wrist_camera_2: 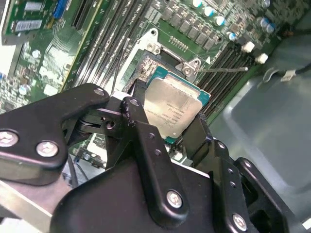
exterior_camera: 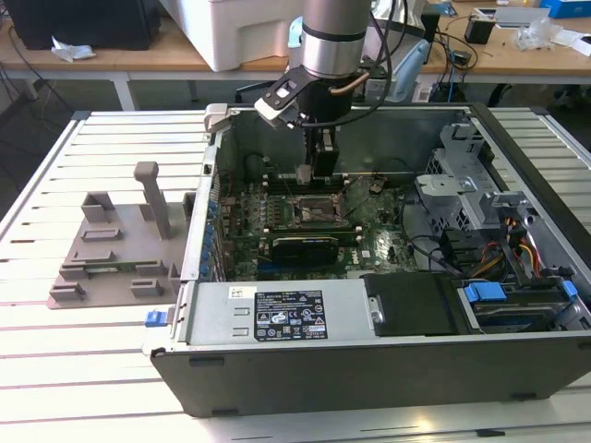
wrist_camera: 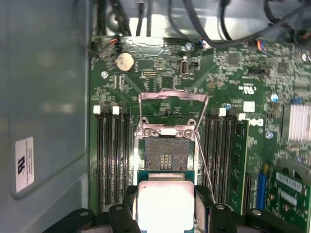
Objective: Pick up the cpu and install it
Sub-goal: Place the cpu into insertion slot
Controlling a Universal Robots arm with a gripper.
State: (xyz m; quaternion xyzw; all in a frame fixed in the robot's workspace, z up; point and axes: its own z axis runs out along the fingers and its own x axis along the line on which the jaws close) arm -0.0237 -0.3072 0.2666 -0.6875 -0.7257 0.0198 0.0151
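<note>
black jaws clamp the cpu by two edges (silvery top showing) over the open socket.

the cpu has a smooth silver metal top, a bit dull. the gripper is matt black with shiny metal screws. the motherboard is smooth green and a little glossy. the computer case is dull grey metal. the tray looks like matt grey plastic.
</note>
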